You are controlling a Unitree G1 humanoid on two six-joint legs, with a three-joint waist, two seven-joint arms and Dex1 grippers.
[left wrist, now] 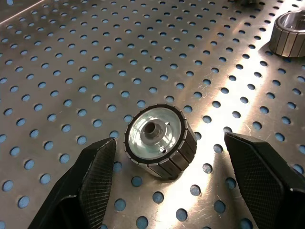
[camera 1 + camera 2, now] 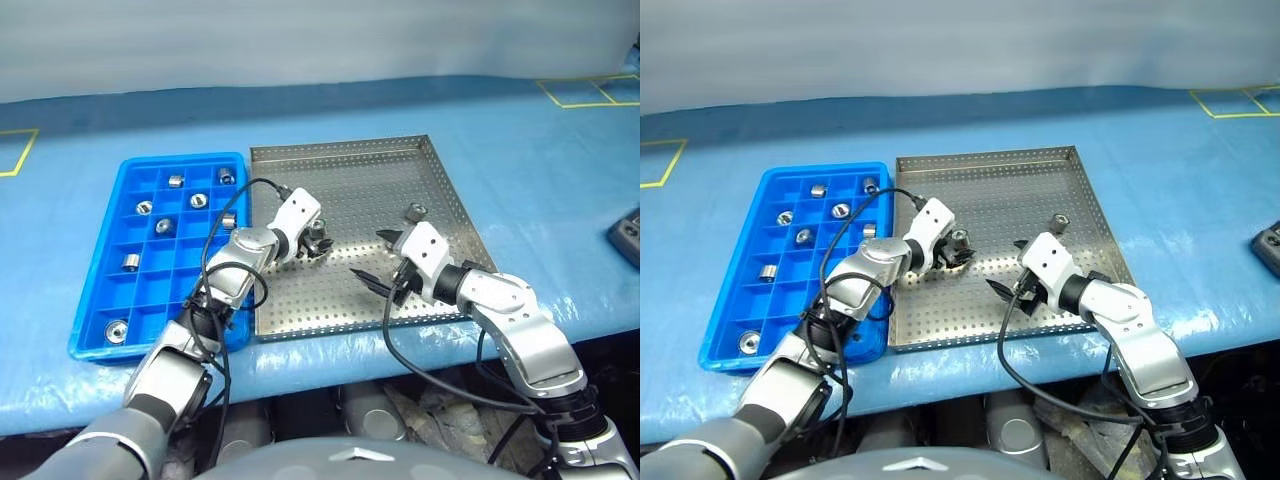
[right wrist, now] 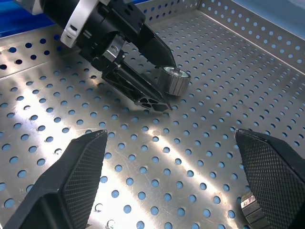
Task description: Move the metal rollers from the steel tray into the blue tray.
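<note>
1. Left eye view: the blue tray (image 2: 100, 310) lies at the left on the blue table cover (image 2: 560, 200), its long side against the steel tray (image 2: 350, 170). Eight metal rollers (image 2: 176, 181) sit scattered in its compartments, one to a cell.
2. The left gripper (image 2: 318, 243) is low over the left-middle of the steel tray's perforated floor. Its fingers (image 1: 97, 176) stand apart on either side of a roller (image 1: 159, 141) standing on its end, not touching it, nothing grasped.
3. Another roller (image 2: 416, 211) lies farther right on the steel tray, just beyond the right gripper.
4. The right gripper (image 2: 378, 258) hovers over the right half of the steel tray, jaws spread wide and empty, pointing toward the left gripper.
5. A dark device (image 2: 626, 236) rests at the table's right edge.
</note>
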